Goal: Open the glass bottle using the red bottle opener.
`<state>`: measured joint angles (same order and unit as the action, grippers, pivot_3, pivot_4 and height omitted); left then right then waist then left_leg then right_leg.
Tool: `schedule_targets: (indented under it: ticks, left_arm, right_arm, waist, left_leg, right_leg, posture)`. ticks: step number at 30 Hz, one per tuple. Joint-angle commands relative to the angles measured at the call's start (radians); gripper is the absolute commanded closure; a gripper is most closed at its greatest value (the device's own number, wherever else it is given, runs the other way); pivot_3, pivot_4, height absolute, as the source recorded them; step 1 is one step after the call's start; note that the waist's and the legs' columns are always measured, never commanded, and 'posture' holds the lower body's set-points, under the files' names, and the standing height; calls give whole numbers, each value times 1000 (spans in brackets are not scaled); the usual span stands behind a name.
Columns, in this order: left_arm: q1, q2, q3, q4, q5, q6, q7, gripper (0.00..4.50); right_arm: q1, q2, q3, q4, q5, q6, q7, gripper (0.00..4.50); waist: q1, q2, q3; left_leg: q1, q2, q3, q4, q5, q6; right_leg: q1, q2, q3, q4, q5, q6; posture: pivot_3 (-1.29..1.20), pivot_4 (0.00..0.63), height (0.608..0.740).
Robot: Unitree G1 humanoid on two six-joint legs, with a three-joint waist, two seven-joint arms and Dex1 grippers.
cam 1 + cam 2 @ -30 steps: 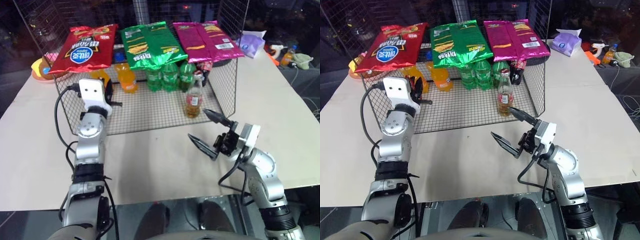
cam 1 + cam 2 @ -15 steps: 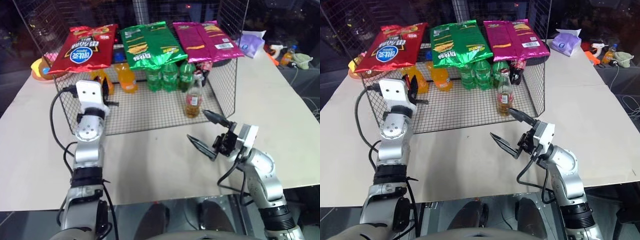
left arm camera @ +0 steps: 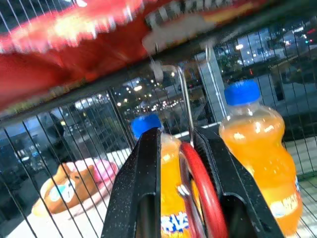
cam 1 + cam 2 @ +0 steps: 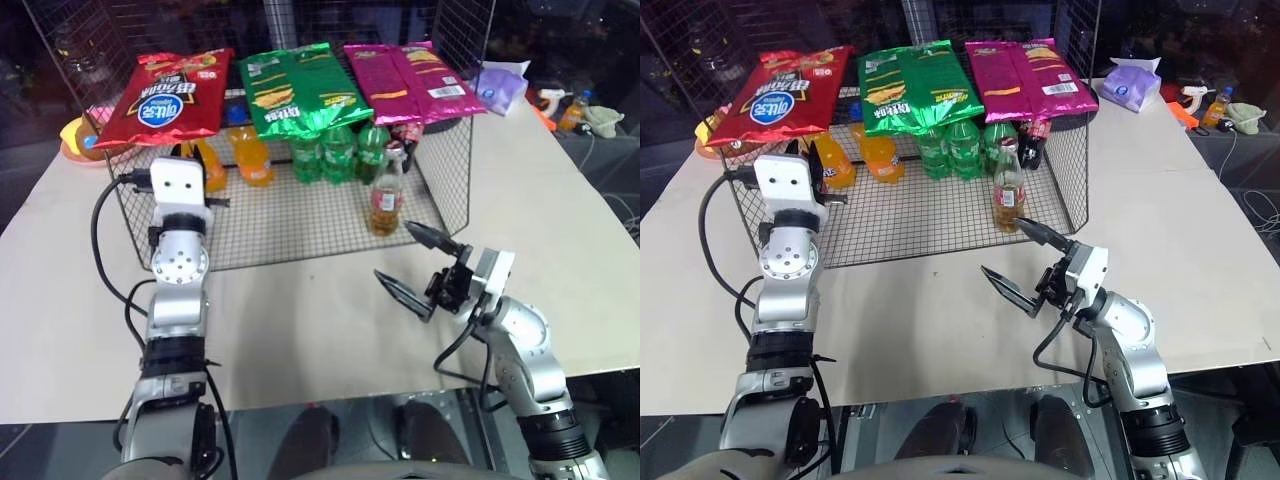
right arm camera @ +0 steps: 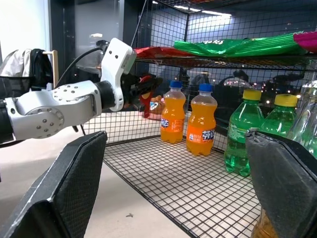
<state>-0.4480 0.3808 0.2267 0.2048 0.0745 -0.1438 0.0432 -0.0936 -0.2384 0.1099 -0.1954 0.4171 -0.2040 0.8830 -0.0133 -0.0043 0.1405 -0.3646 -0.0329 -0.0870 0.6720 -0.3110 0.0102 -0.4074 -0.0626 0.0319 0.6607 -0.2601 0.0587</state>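
Note:
The glass bottle (image 4: 386, 200), amber liquid and red-and-white label, stands upright on the wire rack's floor near its front right corner. My right gripper (image 4: 393, 248) is open just in front of it, a little below and apart, nothing between its fingers. At the rack's left front, my left gripper (image 4: 208, 180) is raised before the orange bottles. It is shut on the red bottle opener (image 3: 199, 191), whose red ring stands between the black fingers (image 3: 142, 183). The right wrist view also has that left gripper (image 5: 148, 89) holding the red opener (image 5: 145, 96).
The wire rack (image 4: 300, 235) holds two orange bottles (image 4: 252, 155), several green bottles (image 4: 338, 150) and a dark bottle (image 4: 404, 152). Red, green and magenta snack bags (image 4: 290, 90) lie on its top shelf. A tissue pack (image 4: 503, 85) lies at the back right.
My left hand with the opener has drawn slightly back and to the left and rolled at the wrist. The right arm and the bottle stay where they were.

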Motion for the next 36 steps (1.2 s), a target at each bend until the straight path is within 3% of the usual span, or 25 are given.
schedule_targets:
  ticks: [1, 22, 23, 25, 36]
  left_arm:
    - [4, -3, 9, -12, -25, 13, -14, 3527]
    - [77, -2, -22, -53, 115, -11, 86, 3527]
    - [79, -2, -22, -56, 122, -14, 93, 4055]
    - [81, 2, -25, -61, 143, -21, 111, 4438]
    - [90, 7, -21, -95, 220, -11, 183, 4438]
  right_arm:
    - [-3, 4, -1, -23, 0, -26, -11, 0]
    - [2, 7, 1, -23, -9, -26, -23, 0]
    - [2, 7, 1, -23, -8, -26, -22, 0]
    - [2, 8, 0, -24, -3, -26, -20, 0]
    - [-9, 11, 9, -42, 74, -6, 25, 0]
  waist:
    - [0, 0, 0]
    - [0, 0, 0]
    - [0, 0, 0]
    - [0, 0, 0]
    - [0, 0, 0]
  left_leg:
    - [0, 0, 0, 0, 0, 0]
    - [0, 0, 0, 0, 0, 0]
    - [0, 0, 0, 0, 0, 0]
    - [0, 0, 0, 0, 0, 0]
    - [0, 0, 1, 0, 0, 0]
  right_leg:
    - [0, 0, 0, 0, 0, 0]
    - [-1, 0, 0, 1, 0, 0]
    - [-1, 0, 0, 1, 0, 0]
    - [-1, 0, 1, 1, 0, 0]
    - [-1, 0, 1, 1, 0, 0]
  posture:
    - [0, 150, 740]
    - [0, 150, 740]
    - [0, 150, 740]
    - [0, 150, 740]
    - [0, 150, 740]
